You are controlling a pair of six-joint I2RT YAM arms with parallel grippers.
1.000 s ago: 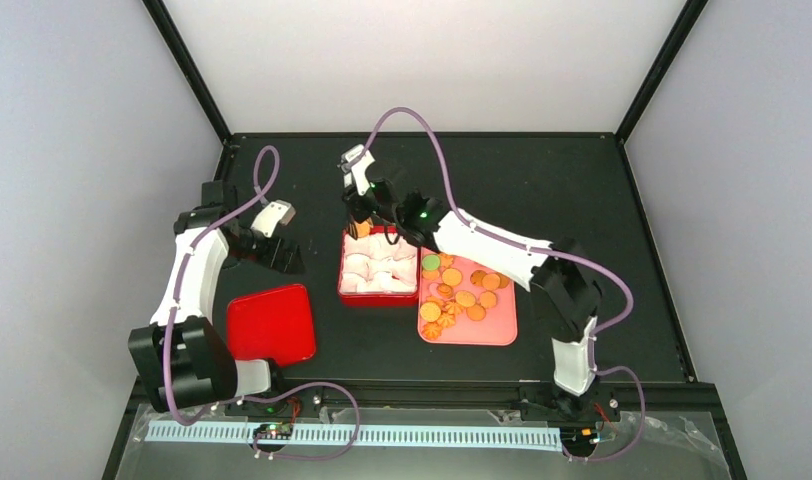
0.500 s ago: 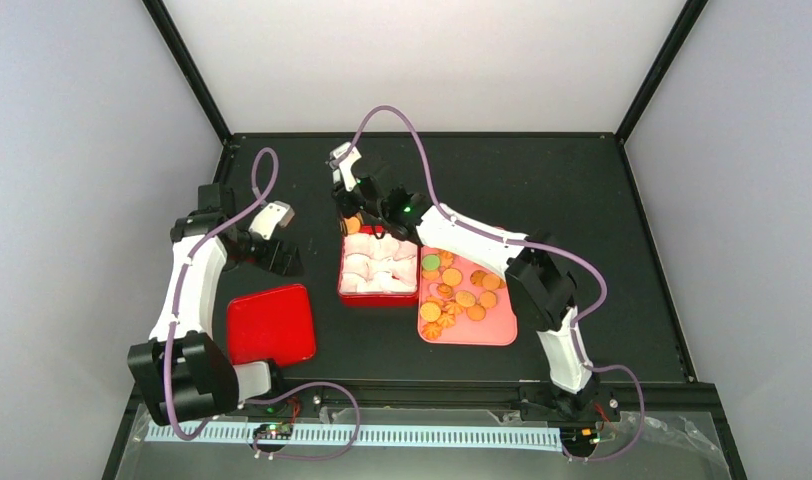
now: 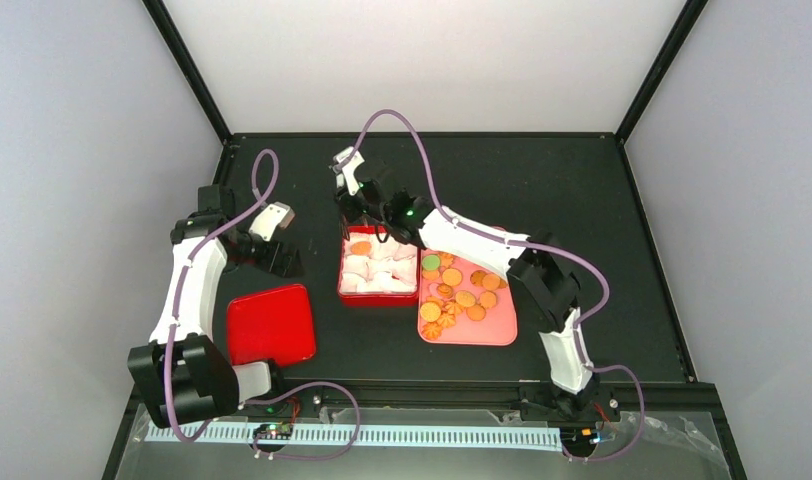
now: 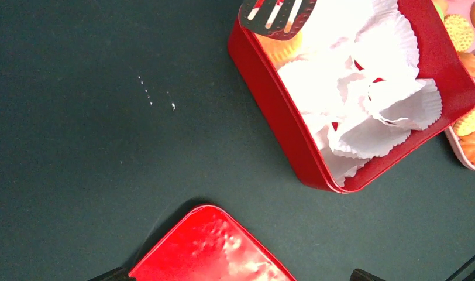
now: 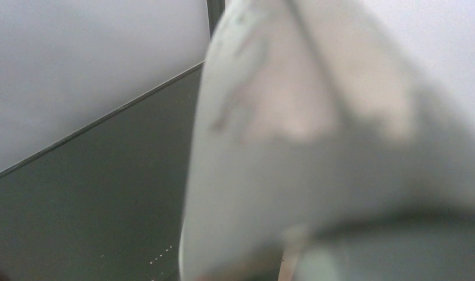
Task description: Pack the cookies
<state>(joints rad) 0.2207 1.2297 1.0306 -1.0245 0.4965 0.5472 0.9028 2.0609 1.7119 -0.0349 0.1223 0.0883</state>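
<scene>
The cookies (image 3: 452,290) lie piled on a pink tray (image 3: 492,335), mostly orange, one green (image 3: 431,262). One orange cookie (image 3: 362,247) lies in the far-left paper cup of the red tin (image 3: 342,272); it also shows in the left wrist view (image 4: 280,50). My right gripper (image 3: 365,206) hangs over the tin's far-left corner, shut on metal tongs, whose slotted tip (image 4: 277,14) stands just above that cookie. The right wrist view shows a blurred pale shape (image 5: 317,146). My left gripper (image 4: 235,276) is open and empty, left of the tin, above the lid's corner.
White paper cups (image 4: 375,88) fill the red tin (image 4: 270,99). The red lid (image 3: 272,323) lies flat at the front left and also shows in the left wrist view (image 4: 212,252). The pink tray touches the tin's right side. Black posts stand at the far corners.
The orange cookie held in the tongs a second ago now lies in the tin's far-left cup. The right arm shifted slightly back and left. The left arm has not moved.
</scene>
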